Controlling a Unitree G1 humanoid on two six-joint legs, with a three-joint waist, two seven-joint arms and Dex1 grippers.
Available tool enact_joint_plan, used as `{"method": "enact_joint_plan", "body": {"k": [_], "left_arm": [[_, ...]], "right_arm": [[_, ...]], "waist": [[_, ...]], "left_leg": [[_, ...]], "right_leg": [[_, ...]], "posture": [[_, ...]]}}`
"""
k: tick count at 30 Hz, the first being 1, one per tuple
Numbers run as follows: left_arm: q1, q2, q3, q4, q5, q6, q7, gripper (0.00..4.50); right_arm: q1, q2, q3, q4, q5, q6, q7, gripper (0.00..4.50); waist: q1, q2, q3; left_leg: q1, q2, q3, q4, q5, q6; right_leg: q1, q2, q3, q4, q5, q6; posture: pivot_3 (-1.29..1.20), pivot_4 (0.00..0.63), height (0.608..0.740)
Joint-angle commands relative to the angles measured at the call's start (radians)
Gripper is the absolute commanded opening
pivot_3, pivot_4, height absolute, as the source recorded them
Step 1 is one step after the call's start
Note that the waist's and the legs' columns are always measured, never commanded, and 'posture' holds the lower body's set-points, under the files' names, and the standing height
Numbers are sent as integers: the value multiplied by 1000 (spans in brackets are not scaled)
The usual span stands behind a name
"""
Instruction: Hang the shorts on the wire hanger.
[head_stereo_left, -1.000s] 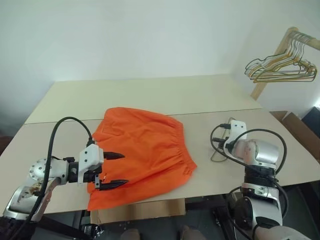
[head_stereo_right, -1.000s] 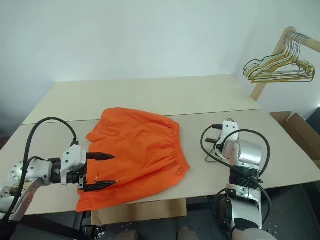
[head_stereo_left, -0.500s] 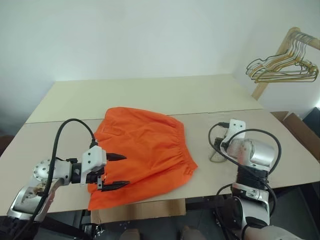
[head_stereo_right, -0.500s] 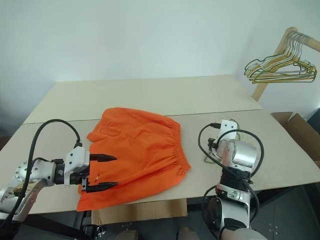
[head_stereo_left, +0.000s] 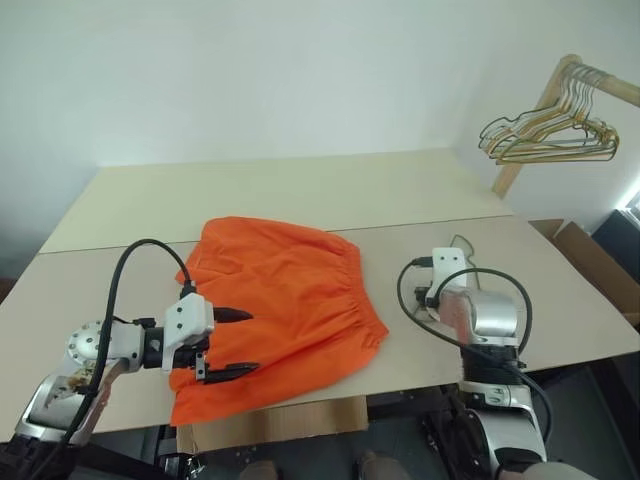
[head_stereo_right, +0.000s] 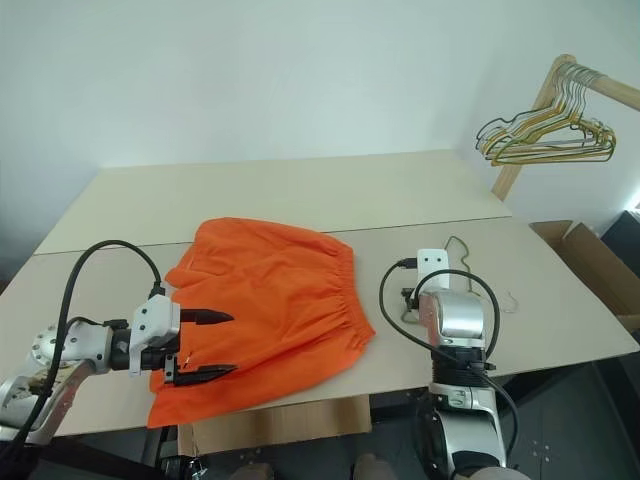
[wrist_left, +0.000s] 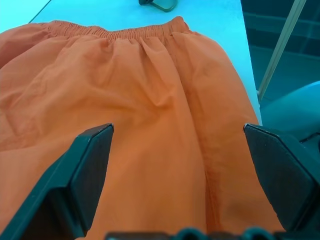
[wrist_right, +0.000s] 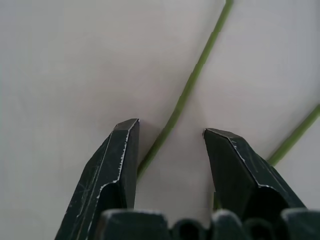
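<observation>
The orange shorts (head_stereo_left: 285, 300) lie flat on the table, left of centre, with the gathered waistband toward the right. My left gripper (head_stereo_left: 252, 340) hovers over their near left part, open, with nothing between its black fingers (wrist_left: 90, 165). To the right of the shorts, my right gripper (wrist_right: 171, 127) points down at the table and is open. One thin green wire of the wire hanger (wrist_right: 192, 80) runs between its fingertips, and a second green wire passes beside one finger. The wire lies on the table, ungripped.
A bunch of gold and dark hangers (head_stereo_left: 545, 140) hangs on a wooden rack at the far right. A cardboard box (head_stereo_left: 590, 260) stands beyond the table's right edge. The beige table (head_stereo_left: 300, 190) has a seam running across it behind the shorts.
My right wrist has rolled and sunk a little toward the table, drifting left. The head view has shifted. The left arm and the shorts have not moved.
</observation>
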Motion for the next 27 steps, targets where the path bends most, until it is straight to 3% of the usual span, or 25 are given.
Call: {"method": "enact_joint_plan", "body": {"k": [1, 14, 19, 27], "left_arm": [[3, 6, 8, -26, 0, -12, 8, 4500], [-31, 0, -25, -9, 11, -19, 1, 4500], [-48, -4, -37, -2, 15, -19, 0, 4500], [-37, -1, -28, -13, 15, -13, 5, 4500]], "right_arm": [[52, -31, 22, 5, -12, 22, 23, 2444], [90, -135, -84, -102, 17, 87, 96, 2444], [27, -56, -167, -104, 73, 107, 108, 2444], [5, 25, -190, 27, 60, 63, 65, 2444]], "waist": [[4, -1, -1], [40, -2, -1], [25, -1, -1], [-3, -2, -2]], "left_leg": [[0, 0, 0, 0, 0, 0], [-1, -1, 0, 0, 0, 0], [-2, -1, 0, 0, 0, 0], [-1, 0, 0, -1, 0, 0]], "right_leg": [[0, 0, 0, 0, 0, 0], [1, -1, -1, -2, 0, 1], [-1, -1, -1, -2, 0, 0], [0, 0, -1, -2, 0, 0]], "posture": [[73, 0, 740], [40, 0, 740], [33, 0, 740], [60, 0, 740]]}}
